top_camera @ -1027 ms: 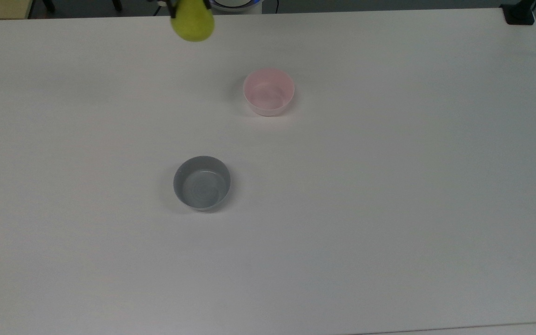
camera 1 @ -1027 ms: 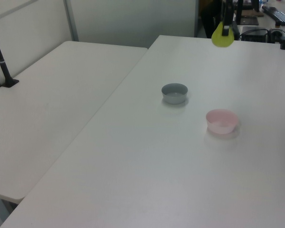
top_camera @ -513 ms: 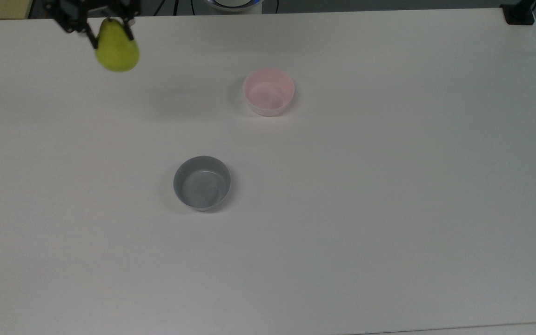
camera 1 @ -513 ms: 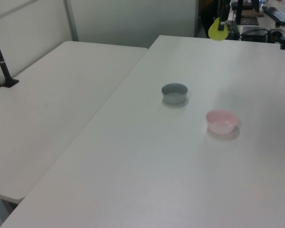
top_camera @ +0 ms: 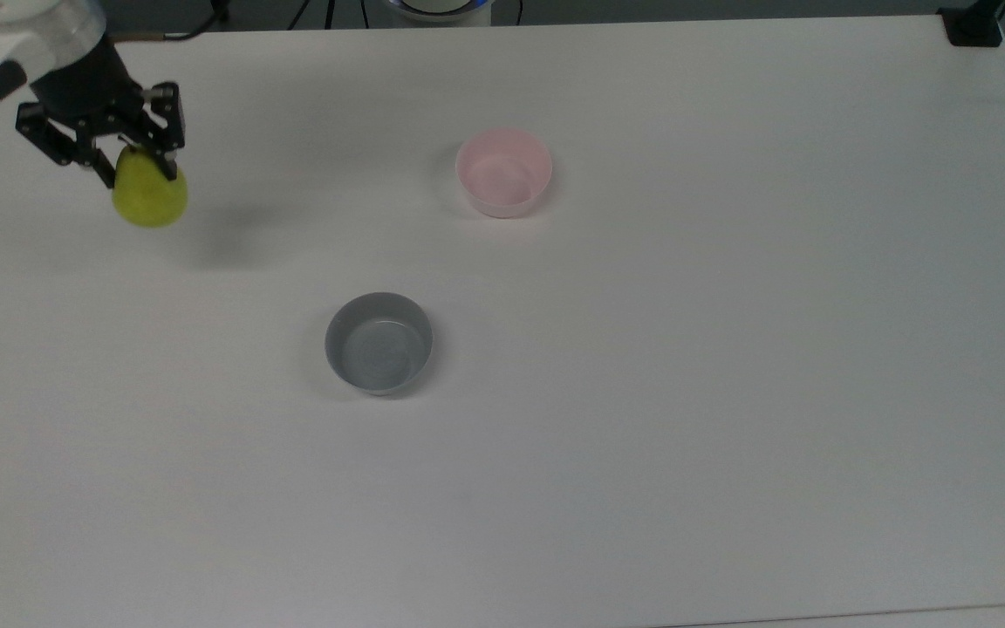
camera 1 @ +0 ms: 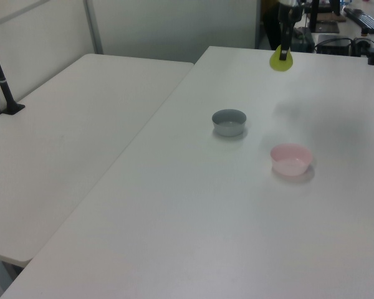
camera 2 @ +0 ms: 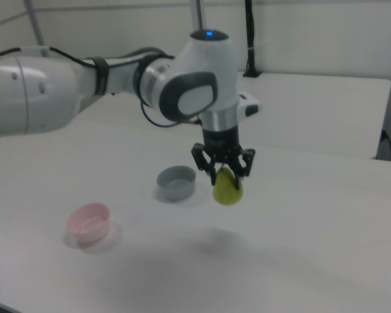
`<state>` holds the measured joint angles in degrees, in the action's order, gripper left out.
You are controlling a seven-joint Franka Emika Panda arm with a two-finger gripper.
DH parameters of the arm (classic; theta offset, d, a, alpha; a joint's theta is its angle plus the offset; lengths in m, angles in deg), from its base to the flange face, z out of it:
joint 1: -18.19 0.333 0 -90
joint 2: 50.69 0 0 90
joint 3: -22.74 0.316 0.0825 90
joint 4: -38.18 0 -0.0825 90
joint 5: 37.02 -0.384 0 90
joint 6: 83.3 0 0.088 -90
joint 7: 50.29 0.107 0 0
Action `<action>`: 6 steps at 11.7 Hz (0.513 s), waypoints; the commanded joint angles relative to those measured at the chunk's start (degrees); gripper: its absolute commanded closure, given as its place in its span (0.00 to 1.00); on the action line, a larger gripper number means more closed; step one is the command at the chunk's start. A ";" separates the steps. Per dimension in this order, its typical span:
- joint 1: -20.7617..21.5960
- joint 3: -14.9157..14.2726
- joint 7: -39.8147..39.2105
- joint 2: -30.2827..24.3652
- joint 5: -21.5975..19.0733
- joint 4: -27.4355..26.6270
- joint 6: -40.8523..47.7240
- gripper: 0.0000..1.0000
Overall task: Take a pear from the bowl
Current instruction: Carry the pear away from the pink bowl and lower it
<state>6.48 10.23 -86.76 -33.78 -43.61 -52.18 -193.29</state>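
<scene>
Since the earlier frame the gripper, pinching the pear, has swung toward the tabletop's far-left corner in the top view, well apart from the grey bowl and emptied pink bowl; pickup looks done, open room below for setting down.

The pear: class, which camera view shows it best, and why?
The right view: the pear hangs large and unobstructed from the gripper, above the table. The top view shows it smaller near its left edge. The left view shows it distant and tiny.
</scene>
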 commanded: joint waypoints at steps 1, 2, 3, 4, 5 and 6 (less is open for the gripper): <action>-0.85 -0.41 2.00 6.62 -1.76 1.07 -4.35 1.00; -1.29 -0.41 3.93 8.12 -3.07 1.07 -6.45 1.00; -1.47 -0.41 4.21 9.01 -3.52 0.89 -7.86 1.00; -1.91 -0.41 4.13 10.06 -3.61 0.89 -8.05 1.00; -2.09 -0.41 4.21 11.11 -3.96 0.98 -8.22 1.00; -2.18 -0.32 4.04 11.65 -4.74 0.89 -8.22 1.00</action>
<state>4.36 10.22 -83.45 -23.44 -46.12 -52.13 -201.01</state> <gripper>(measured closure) 0.423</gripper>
